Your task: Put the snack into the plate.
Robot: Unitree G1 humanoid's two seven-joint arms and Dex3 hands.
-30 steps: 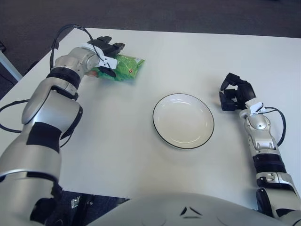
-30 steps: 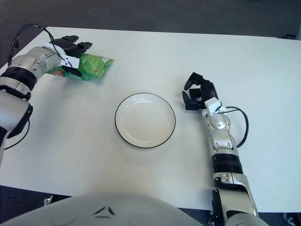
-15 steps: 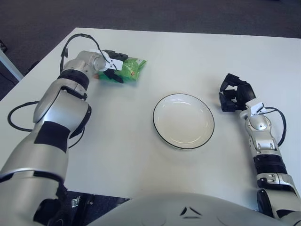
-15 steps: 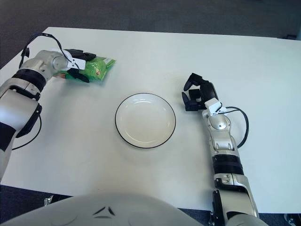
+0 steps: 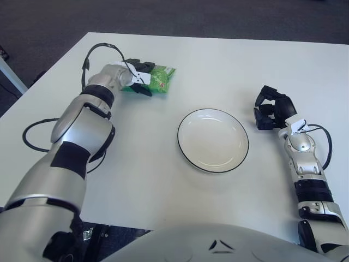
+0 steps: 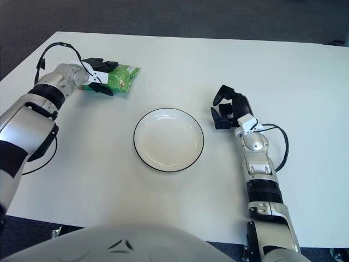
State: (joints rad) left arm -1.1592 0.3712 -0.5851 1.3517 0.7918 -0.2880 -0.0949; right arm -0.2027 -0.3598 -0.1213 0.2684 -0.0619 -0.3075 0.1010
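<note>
From the left eye, the left hand (image 5: 139,82) has its dark fingers open around the near-left end of the green snack (image 5: 158,79), far left on the counter (image 5: 163,180) and well apart from the plate (image 5: 212,140).

From the right eye, the bag looks light, soft and crinkly, probably slippery; pinching an end seam seems safest. The right hand (image 6: 229,112) sits curled and empty, right of the plate.
</note>
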